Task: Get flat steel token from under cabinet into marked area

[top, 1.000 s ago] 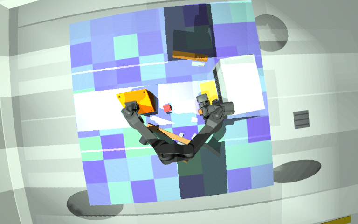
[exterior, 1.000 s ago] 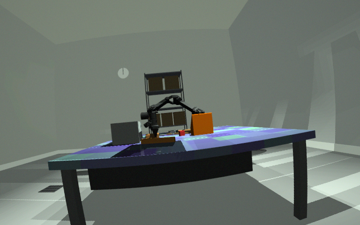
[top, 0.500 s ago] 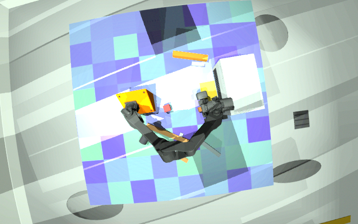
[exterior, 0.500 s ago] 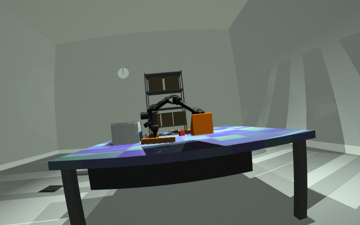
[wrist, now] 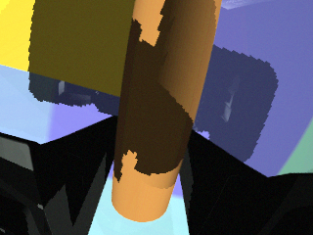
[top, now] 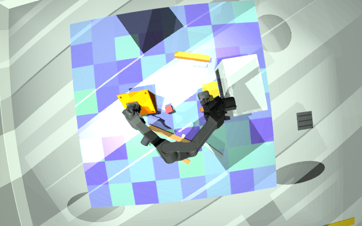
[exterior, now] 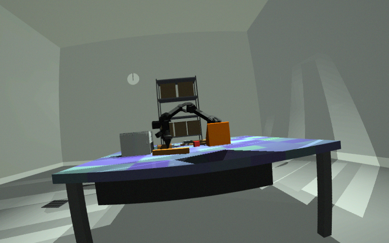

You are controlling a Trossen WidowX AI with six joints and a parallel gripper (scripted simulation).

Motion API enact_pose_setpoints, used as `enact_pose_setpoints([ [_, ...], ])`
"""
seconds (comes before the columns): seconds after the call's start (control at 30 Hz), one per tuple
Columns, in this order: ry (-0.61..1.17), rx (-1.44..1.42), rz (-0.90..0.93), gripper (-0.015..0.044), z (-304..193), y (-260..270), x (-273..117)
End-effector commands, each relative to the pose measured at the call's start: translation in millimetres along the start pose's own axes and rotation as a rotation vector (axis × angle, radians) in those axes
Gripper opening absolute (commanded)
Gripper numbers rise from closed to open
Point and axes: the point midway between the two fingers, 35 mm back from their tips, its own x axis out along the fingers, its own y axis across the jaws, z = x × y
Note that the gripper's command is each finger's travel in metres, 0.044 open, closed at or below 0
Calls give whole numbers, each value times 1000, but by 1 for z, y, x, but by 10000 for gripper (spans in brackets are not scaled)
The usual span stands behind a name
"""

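My gripper [top: 208,108] [exterior: 167,146] [wrist: 151,129] is low in front of the cabinet, shut on a round wooden rod. The rod [top: 201,109] [wrist: 142,198] passes between both fingers; its rounded far end shows in the wrist view, its near end runs out of that view. The white cabinet [top: 240,71] [exterior: 134,143] has dark vent slots [top: 219,79] on the side facing the gripper. The yellow marked area [top: 209,87] [wrist: 15,34] lies directly in front of it, partly covered by the arm in the top view. I cannot make out the steel token in any view.
An orange bar [top: 192,56] [exterior: 170,151] and a small white block [top: 200,64] lie near the cabinet. A red cube [top: 168,108] [exterior: 196,143] stands beside the orange box [top: 149,102] [exterior: 218,133] at the arm's base. A long tan strip [top: 168,133] and a thin pale strip [top: 214,150] lie beneath the arm.
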Motion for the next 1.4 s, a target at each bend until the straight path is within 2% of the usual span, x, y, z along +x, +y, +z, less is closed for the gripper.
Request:
enact_pose_setpoints([
  [0.0, 2, -2, 10, 0, -3, 3, 1],
  [1.37, 4, -4, 10, 0, -42, 0, 1],
])
